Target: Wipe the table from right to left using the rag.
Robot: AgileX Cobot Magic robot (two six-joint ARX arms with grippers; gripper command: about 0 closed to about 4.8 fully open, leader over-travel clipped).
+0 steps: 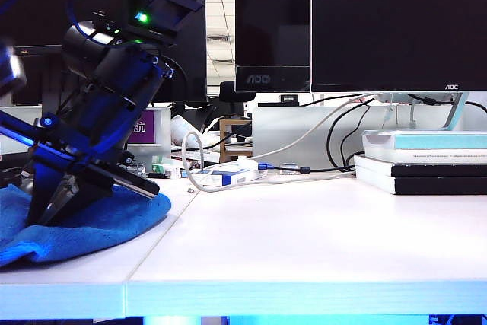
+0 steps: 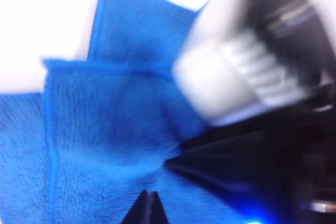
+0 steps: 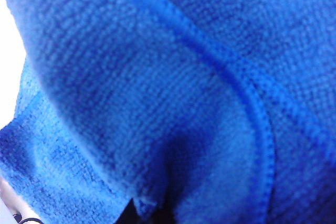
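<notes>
Right end effector [image 1: 46, 215] pressed together, pinching rag [image 1: 91, 218] on table [image 1: 304, 241]; left end effector beside rag, shut and empty.

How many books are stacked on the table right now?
3, all in one stack at the table's far right under the monitor: a pale teal book on top, a white one beneath, a black one at the bottom. More could lie beyond the frame.

Right pincer's tips behind rag [image 3: 173, 103].
</notes>
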